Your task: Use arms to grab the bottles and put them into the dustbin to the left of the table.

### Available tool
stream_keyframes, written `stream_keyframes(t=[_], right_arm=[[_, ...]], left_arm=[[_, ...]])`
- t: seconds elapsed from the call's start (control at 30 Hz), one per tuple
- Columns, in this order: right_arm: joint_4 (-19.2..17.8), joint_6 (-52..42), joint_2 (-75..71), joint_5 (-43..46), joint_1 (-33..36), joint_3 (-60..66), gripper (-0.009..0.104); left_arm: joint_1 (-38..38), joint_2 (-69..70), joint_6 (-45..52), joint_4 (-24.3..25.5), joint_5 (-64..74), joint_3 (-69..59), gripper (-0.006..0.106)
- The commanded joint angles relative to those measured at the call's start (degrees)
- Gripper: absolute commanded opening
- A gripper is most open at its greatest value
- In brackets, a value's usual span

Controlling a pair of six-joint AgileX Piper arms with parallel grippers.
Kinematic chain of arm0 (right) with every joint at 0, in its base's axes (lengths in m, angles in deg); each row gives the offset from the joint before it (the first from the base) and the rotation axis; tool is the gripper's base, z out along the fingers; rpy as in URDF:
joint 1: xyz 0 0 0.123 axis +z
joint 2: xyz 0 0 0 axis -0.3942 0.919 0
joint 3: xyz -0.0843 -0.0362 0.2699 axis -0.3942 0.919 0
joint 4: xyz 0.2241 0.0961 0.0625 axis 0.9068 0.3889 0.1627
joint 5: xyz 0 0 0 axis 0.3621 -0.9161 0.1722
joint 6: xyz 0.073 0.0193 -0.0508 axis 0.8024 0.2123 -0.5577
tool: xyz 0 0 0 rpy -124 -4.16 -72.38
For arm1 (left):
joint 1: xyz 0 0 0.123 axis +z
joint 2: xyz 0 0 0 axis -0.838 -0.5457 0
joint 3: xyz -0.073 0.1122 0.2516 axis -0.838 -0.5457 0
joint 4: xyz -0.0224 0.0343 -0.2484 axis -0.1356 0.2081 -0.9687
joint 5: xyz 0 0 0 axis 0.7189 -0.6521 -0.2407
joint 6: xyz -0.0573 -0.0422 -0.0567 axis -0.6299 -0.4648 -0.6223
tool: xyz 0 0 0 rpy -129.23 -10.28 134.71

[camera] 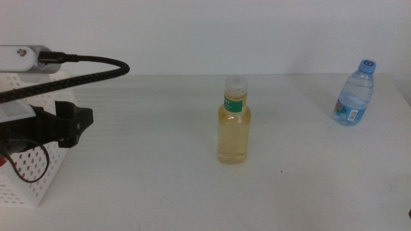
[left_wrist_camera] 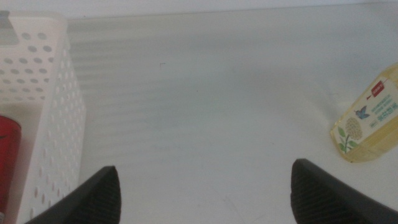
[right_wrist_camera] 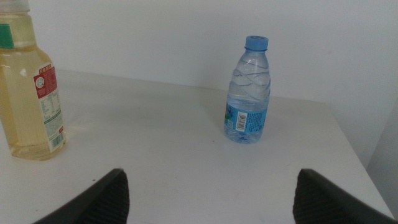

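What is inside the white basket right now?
In the basket, a red can shows at the left wrist view's edge. The rest of its interior is out of frame or hidden by the left arm.

A plain white wall (camera: 192, 32) stands behind.

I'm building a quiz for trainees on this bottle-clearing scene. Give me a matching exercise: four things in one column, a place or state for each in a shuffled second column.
Things:
1. red can
2. yellowish-liquid bottle
3. blue-capped water bottle
4. left gripper

Places or states:
A. upright at the table's far right
B. inside the white basket
C. jaws open, beside the basket
D. upright mid-table

Pairs: 1-B, 2-D, 3-A, 4-C
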Motion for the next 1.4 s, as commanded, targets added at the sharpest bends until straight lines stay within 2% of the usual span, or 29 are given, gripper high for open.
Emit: stream_keyframes(t=[0.0, 0.17, 0.83, 1.1, 1.37], right_arm=[[-0.57, -0.50, -1.51, 4.56, -0.29, -0.49, 0.070], [-0.57, -0.50, -1.51, 4.56, -0.29, -0.49, 0.070], [-0.57, -0.50, -1.51, 4.56, -0.29, -0.49, 0.070], [-0.57, -0.50, -1.51, 4.56, -0.29, -0.49, 0.070], [-0.57, -0.50, -1.51, 4.56, -0.29, -0.49, 0.070]], left_arm=[[-0.23, 0.83, -0.72, -1.61, -4.16, 1.43, 0.090], [-1.05, 0.83, -0.72, -2.12, -4.84, 1.43, 0.090], [-20.81, -12.36, -3.94, -1.92, -20.45, 1.43, 0.090], [-26.55, -15.50, -3.47, -7.90, -34.78, -5.60, 0.086], [-31.51, -19.47, -1.78, -9.96, -43.24, -8.29, 0.080]])
